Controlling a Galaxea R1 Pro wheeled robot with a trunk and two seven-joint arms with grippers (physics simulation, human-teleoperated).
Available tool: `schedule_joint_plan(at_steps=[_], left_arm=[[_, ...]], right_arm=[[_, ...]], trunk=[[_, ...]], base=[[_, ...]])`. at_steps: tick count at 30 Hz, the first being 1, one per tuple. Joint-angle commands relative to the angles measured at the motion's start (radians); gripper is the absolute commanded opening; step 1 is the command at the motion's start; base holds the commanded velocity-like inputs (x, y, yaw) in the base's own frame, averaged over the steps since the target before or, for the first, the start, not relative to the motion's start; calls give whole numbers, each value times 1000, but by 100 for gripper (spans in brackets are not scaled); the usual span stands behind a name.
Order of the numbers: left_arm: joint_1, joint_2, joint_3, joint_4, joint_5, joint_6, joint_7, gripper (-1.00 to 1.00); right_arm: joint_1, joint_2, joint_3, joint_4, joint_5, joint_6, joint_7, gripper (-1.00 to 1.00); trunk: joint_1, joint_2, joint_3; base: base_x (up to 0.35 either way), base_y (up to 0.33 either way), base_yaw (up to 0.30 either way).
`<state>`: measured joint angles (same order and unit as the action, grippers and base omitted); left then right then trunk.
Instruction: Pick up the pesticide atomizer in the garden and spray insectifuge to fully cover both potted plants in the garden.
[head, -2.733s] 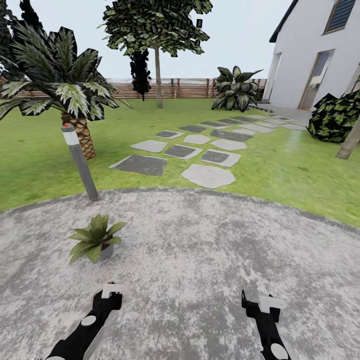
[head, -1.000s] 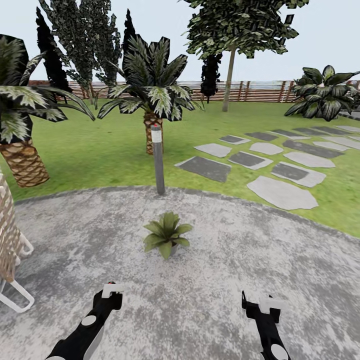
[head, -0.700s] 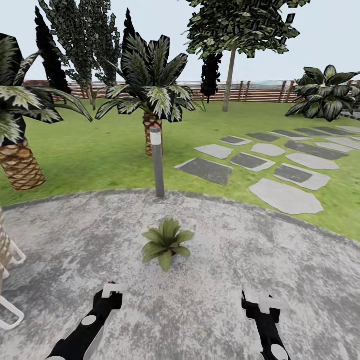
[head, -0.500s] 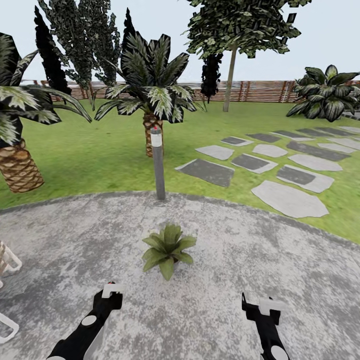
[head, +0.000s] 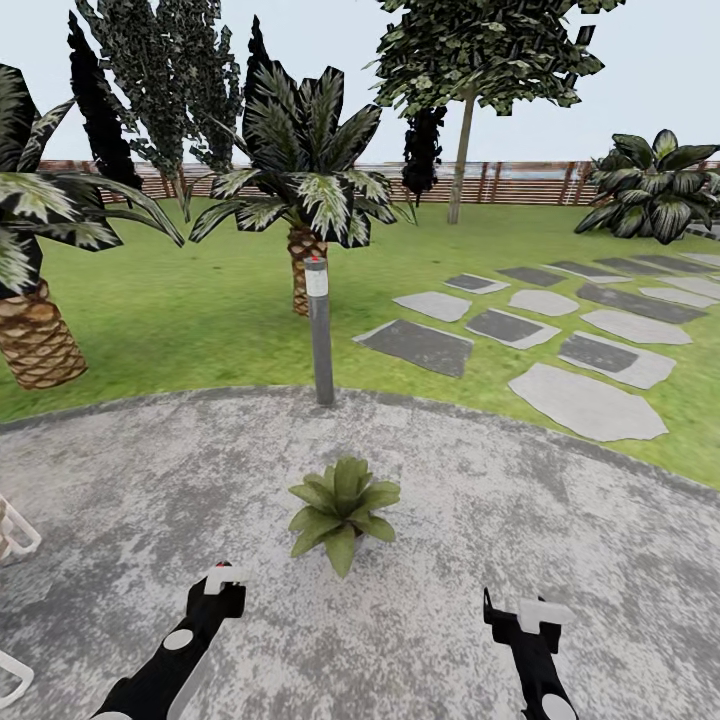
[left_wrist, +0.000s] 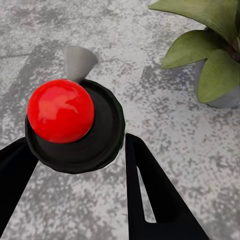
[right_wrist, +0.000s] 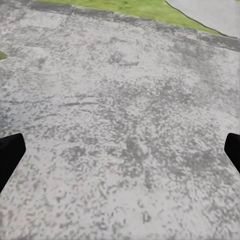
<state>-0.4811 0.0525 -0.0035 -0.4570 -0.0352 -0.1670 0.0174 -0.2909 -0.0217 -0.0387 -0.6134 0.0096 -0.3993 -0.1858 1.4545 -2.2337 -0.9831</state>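
Pesticide atomizer (left_wrist: 70, 125), red top toward the wrist camera, sits clamped between the left gripper (left_wrist: 75, 165) fingers, low over the stone patio (head: 500, 520). One potted plant (head: 342, 508) stands just ahead of it. Right gripper (right_wrist: 120, 150) hangs with fingers spread wide, holding nothing

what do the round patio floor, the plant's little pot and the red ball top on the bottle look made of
Round mottled grey patio floor: rough stone or concrete, matte, blotchy speckled grain. Little grey pot under the broad green leaves: smooth and matte, maybe ceramic or concrete. Red ball top of the dark bottle between the left pincer fingers: glossy, soft highlight, likely plastic.
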Motion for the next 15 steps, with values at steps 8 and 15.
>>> schedule_joint_plan(at_steps=[8, 15], left_arm=[[0, 1, -8, -4, -7, -7, -3, -100], [-14, 56, -66, -11, -84, 53, -121, -100]], right_arm=[[-1, 0, 4, 0, 3, -2, -1, 100], [-1, -1, 73, -6, 158, -1, 13, 100]], trunk=[[0, 0, -1], [0, 0, -1]], base=[[0, 0, 0], [0, 0, 0]])
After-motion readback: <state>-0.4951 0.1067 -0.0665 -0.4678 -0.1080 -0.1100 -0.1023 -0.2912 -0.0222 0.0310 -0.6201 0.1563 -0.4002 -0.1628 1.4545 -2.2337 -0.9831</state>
